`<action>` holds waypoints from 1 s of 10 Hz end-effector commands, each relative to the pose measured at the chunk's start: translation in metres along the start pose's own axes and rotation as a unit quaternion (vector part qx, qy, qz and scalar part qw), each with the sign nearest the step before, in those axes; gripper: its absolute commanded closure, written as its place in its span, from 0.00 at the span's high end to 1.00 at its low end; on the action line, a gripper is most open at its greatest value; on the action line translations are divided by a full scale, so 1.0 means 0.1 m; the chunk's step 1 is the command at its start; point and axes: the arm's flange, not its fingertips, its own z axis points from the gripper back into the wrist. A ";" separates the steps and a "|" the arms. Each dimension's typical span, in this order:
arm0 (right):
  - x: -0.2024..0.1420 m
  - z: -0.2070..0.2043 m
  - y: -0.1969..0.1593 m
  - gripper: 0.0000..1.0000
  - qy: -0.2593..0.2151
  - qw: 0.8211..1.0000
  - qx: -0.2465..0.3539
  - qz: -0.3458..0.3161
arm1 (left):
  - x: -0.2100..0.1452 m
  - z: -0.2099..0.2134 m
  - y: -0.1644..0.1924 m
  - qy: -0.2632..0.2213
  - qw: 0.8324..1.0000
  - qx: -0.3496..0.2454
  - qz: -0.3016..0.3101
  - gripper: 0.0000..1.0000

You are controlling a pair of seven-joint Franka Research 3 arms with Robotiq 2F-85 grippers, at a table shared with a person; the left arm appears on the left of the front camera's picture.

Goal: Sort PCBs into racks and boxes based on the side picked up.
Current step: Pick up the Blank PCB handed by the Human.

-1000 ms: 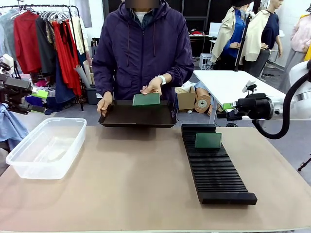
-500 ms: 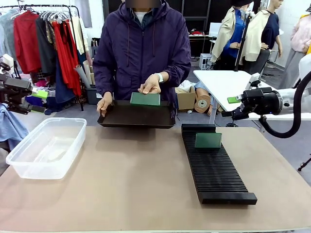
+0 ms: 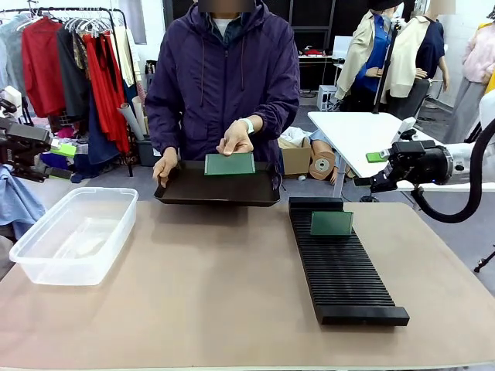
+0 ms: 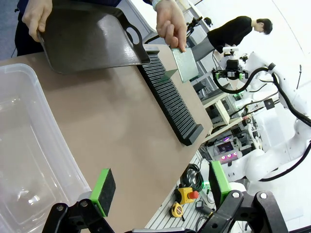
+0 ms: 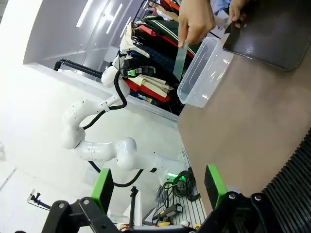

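A person at the far side holds a green PCB point(image 3: 230, 164) by its top edge over a dark tray point(image 3: 216, 187). That board also shows in the left wrist view point(image 4: 184, 64) and edge-on in the right wrist view point(image 5: 180, 60). Another PCB point(image 3: 331, 223) stands upright in the far end of the black rack point(image 3: 344, 270). The clear box point(image 3: 73, 236) sits at the table's left. My right gripper point(image 5: 158, 186) is open and holds nothing, hovering off the table's far right point(image 3: 379, 162). My left gripper point(image 4: 160, 187) is open above the box point(image 4: 29, 160).
The person's other hand point(image 3: 165, 166) grips the tray's left end, at the table's far edge. A white table point(image 3: 371, 135) stands behind my right arm, and a clothes rail point(image 3: 69, 54) at the back left. Bare brown tabletop point(image 3: 209, 286) lies between box and rack.
The person has lowered the PCB a little towards the tray and turned its face more towards me. My right gripper has drifted slightly right and up.
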 end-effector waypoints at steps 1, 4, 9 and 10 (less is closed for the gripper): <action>0.02 -0.01 0.03 1.00 0.000 1.000 -0.008 0.008 | 0.00 0.01 -0.02 0.000 1.000 -0.004 -0.001 1.00; 0.02 -0.01 0.03 1.00 0.000 1.000 -0.008 0.008 | 0.00 0.01 -0.02 0.000 1.000 -0.004 -0.001 1.00; 0.02 -0.01 0.03 1.00 0.000 1.000 -0.008 0.008 | 0.00 0.01 -0.02 0.000 1.000 -0.004 -0.001 1.00; 0.02 -0.01 0.03 1.00 0.000 1.000 -0.008 0.008 | 0.00 0.01 -0.02 0.000 1.000 -0.004 -0.001 1.00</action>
